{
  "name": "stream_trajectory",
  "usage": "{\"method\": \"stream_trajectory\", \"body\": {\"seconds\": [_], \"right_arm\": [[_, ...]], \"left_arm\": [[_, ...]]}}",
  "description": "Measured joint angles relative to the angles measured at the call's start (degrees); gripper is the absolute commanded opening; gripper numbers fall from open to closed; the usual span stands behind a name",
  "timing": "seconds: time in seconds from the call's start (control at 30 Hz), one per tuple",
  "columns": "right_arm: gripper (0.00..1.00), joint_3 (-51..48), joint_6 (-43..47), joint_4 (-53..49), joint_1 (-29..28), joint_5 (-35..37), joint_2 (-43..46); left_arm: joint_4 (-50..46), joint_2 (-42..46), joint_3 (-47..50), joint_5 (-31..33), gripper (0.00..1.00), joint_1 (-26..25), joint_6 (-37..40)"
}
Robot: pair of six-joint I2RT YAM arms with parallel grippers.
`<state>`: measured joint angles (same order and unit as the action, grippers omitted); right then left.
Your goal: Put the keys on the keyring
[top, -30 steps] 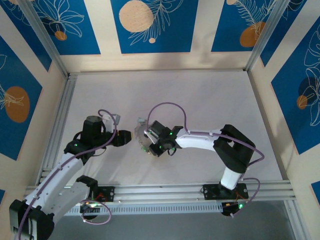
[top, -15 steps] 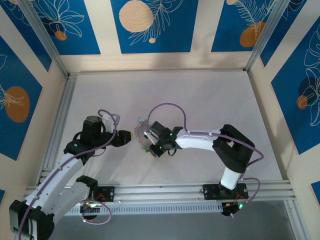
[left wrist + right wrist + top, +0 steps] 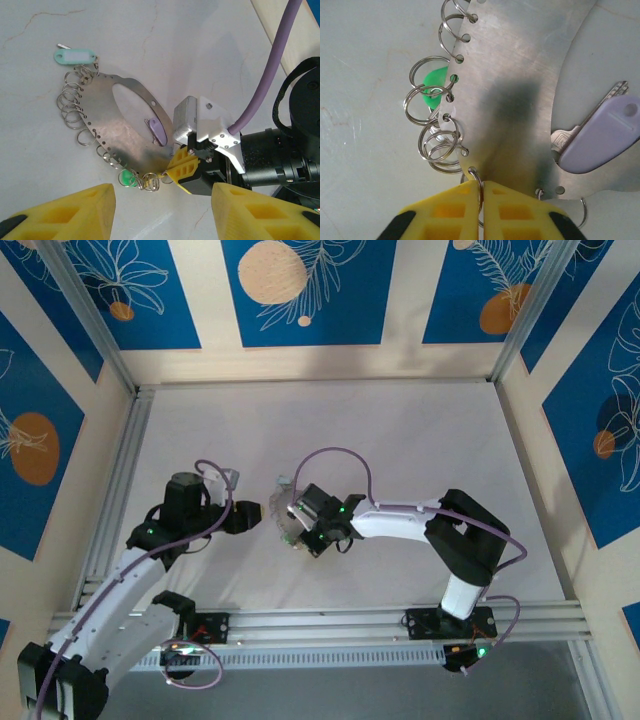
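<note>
The right claw (image 3: 481, 192) was seen pressed shut. Its two yellow fingers (image 3: 445, 207) were brought together at the near rim of the keyring (image 3: 520, 65). The keyring was a flat shiny plate, bent like a moon, with holes all along its edge. Little rings (image 3: 440, 142) were hung through those holes, just above the fingers and to their left, and one of them was caught right between the fingertips. That ring was most likely pinched this way so that the plate would be kept from sliding.

A bit farther up from that claw, on the left, a small green piece (image 3: 436, 82) was tucked under two of the rings. It was probably the head of a key. Up and to the right of the claw, a purple key (image 3: 600, 135) was laid in the open middle of the plate. Whether it was hooked to anything could not be told.

The left claw (image 3: 162, 200) was held with its fingers wide apart, and nothing was gripped between them. It was pointed at the keyring, with the right claw just ahead of it. It was probably kept open so that a key or a ring could be taken next.

At the end of the plate farthest from the left claw, a pale green tag (image 3: 75, 56) was hung, resting on the white table (image 3: 225, 50).
</note>
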<state>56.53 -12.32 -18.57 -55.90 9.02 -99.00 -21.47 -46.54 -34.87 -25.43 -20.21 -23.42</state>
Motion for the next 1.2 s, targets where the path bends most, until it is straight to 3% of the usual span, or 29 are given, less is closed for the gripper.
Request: {"method": "stream_trajectory", "body": {"seconds": [0.2, 0.6, 1.2], "right_arm": [[0.0, -0.04, 0.68, -0.39, -0.15, 0.02, 0.74], [0.0, -4.63, 4.02, 2.23, -1.46, -0.81, 10.01], [0.0, -8.59, 12.37, 5.73, 2.16, -15.19, 26.67]], "left_arm": [[-0.46, 0.11, 0.0, 0.02, 0.53, 0.13, 0.0], [-0.39, 1.11, 0.0, -0.61, 0.54, 0.22, -0.02], [10.14, 5.99, 1.62, -13.79, 0.51, 0.22, -3.87]]}}
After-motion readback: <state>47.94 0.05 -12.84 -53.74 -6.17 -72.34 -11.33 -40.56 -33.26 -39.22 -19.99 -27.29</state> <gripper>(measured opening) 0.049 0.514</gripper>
